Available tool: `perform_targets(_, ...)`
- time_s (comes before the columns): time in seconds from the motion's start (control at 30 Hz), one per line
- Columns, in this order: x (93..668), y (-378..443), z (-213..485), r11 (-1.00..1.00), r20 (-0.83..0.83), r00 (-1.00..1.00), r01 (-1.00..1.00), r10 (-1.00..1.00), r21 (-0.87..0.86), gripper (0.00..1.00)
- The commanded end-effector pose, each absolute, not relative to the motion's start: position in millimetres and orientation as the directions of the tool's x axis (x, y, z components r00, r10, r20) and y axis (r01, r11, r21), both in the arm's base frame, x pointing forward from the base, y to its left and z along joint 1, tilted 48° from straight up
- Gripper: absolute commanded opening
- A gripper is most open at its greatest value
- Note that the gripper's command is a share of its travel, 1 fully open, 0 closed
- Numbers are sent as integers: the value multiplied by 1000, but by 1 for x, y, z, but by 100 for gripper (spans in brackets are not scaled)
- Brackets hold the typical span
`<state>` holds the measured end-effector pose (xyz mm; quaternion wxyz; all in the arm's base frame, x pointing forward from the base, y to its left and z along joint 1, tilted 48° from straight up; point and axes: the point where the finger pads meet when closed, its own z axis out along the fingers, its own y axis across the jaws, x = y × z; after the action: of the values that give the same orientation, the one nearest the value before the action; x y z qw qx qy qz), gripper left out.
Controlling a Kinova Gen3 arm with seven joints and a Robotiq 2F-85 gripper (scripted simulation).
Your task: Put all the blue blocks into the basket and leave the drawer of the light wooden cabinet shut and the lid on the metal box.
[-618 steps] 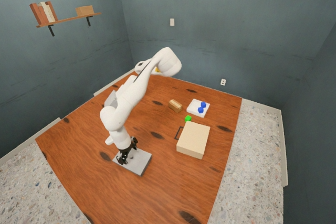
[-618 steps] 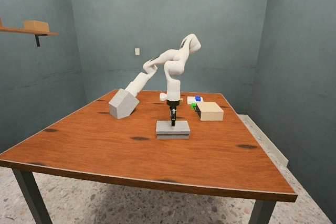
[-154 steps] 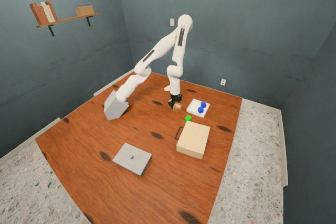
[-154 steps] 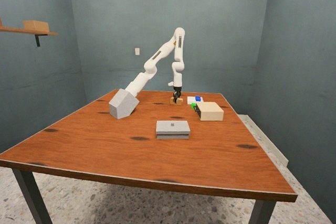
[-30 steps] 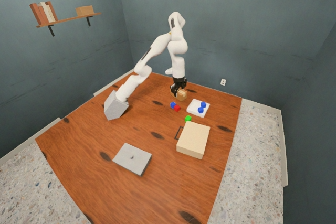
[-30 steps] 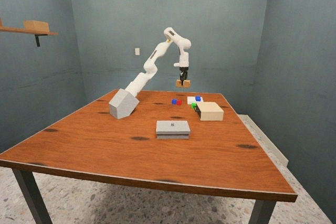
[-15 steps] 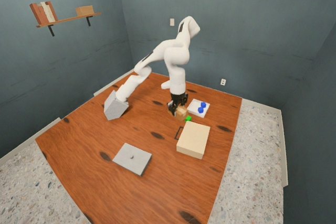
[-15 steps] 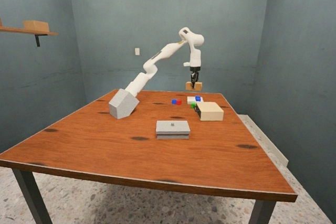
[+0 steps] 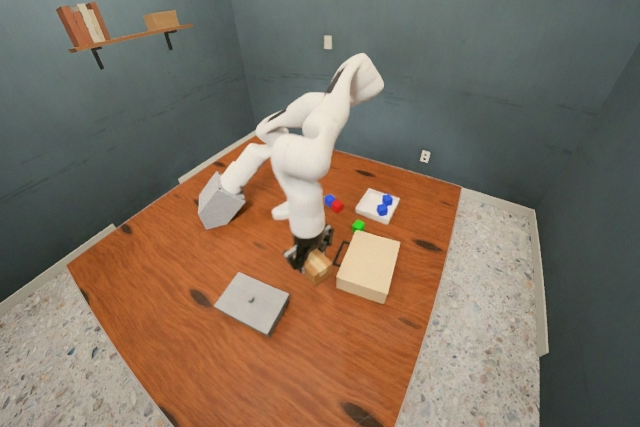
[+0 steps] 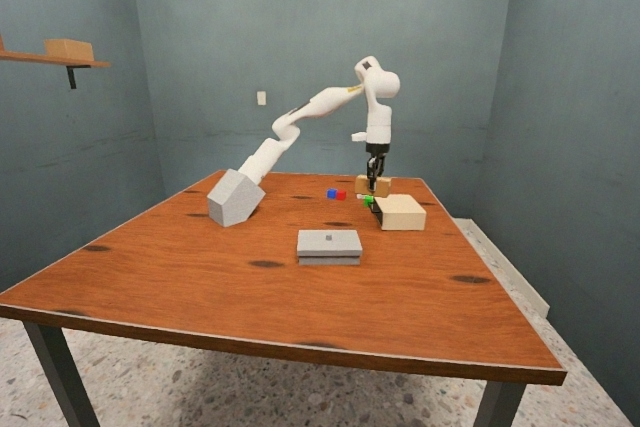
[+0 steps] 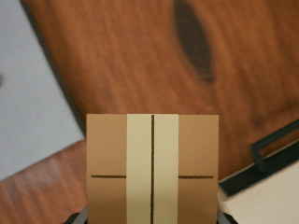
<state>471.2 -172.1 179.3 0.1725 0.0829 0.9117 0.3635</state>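
Note:
My gripper (image 9: 309,261) (image 10: 372,183) (image 11: 152,220) is shut on a small taped cardboard box (image 9: 318,268) (image 10: 377,186) (image 11: 152,163) and holds it well above the table, left of the light wooden cabinet (image 9: 368,265) (image 10: 402,212) (image 11: 268,201). The cabinet's drawer, with a black handle (image 9: 339,252) (image 11: 276,140), looks shut. The white basket (image 9: 368,205) holds two blue blocks (image 9: 387,199) (image 9: 382,209). Another blue block (image 9: 329,199) (image 10: 331,193) sits beside a red block (image 9: 337,205) (image 10: 341,195). The metal box (image 9: 251,302) (image 10: 328,246) (image 11: 28,103) has its lid on.
A green block (image 9: 357,225) (image 10: 368,200) lies between the cabinet and the basket. The arm's grey base (image 9: 219,202) (image 10: 235,200) stands at the table's far left. A wall shelf (image 9: 129,37) with books hangs well away.

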Motion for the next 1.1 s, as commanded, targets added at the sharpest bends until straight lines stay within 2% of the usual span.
perform_targets(0.0, 475, -180, 160, 708, -236, -930, 37, 283, 705, 67)
perform_targets(1.07, 477, -182, 159, 711, -240, -929, 35, 282, 702, 67)
